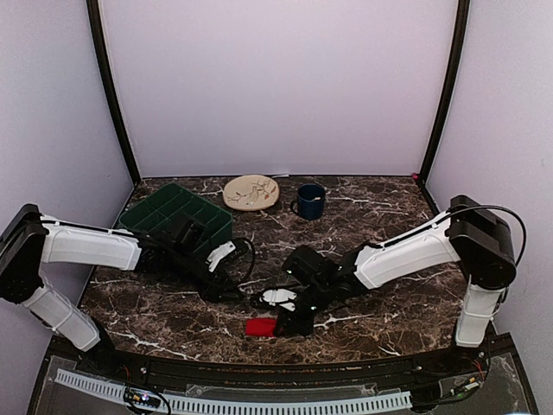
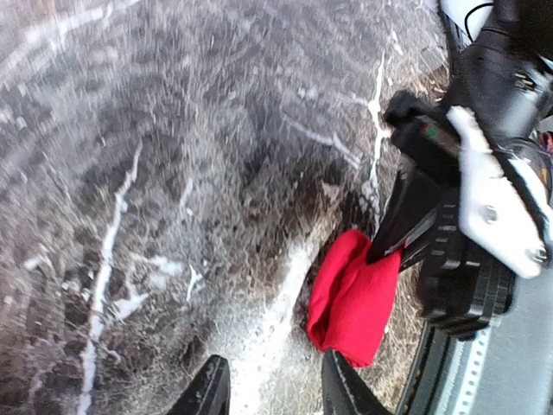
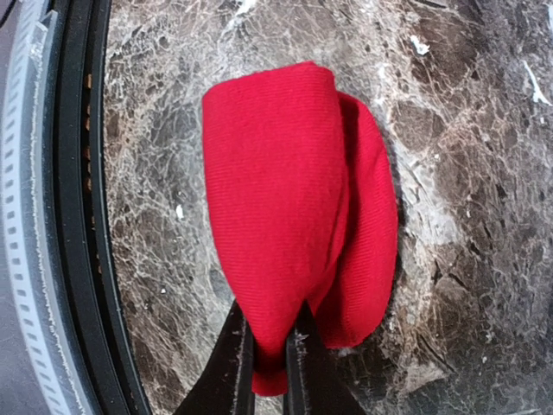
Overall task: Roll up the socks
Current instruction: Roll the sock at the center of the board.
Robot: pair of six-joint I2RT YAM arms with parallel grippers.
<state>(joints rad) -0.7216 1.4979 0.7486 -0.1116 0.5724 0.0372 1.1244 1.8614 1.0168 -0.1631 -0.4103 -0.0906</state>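
1. Table [image 1: 380, 303]: dark marble-patterned top with white veins and pale walls on three sides. I see all of it on the top camera.
2. Left arm [image 1: 86, 246]: reaches from its base at the left toward the middle of the table. It is held low and passes in front of the tray.
3. Right arm [image 1: 406, 252]: reaches from its base at the right, leftward and toward the near edge.
4. Green tray [image 1: 138, 216]: has compartments and sits at rear left. I cannot make out any contents.
5. Plate [image 1: 251, 191]: cream with a faint pattern, at rear centre, just right of the tray.
6. Mug [image 1: 310, 201]: dark blue and upright, just beside the plate on its right, not touching it.
7. Socks [image 3: 285, 199]: a folded bright red bundle flat on the table, close to the near edge at centre. On the right wrist camera, one thick fold lies over a second layer that shows along one side. I cannot tell how many socks are in it.
8. Right gripper [image 3: 270, 341]: jaws clenched on the bundle's narrow end, with red fabric pinched between the two dark fingers.
9. Left gripper [image 2: 272, 389]: jaws released and grasping nothing, with bare marble between the fingers. It is near the socks, on their left.
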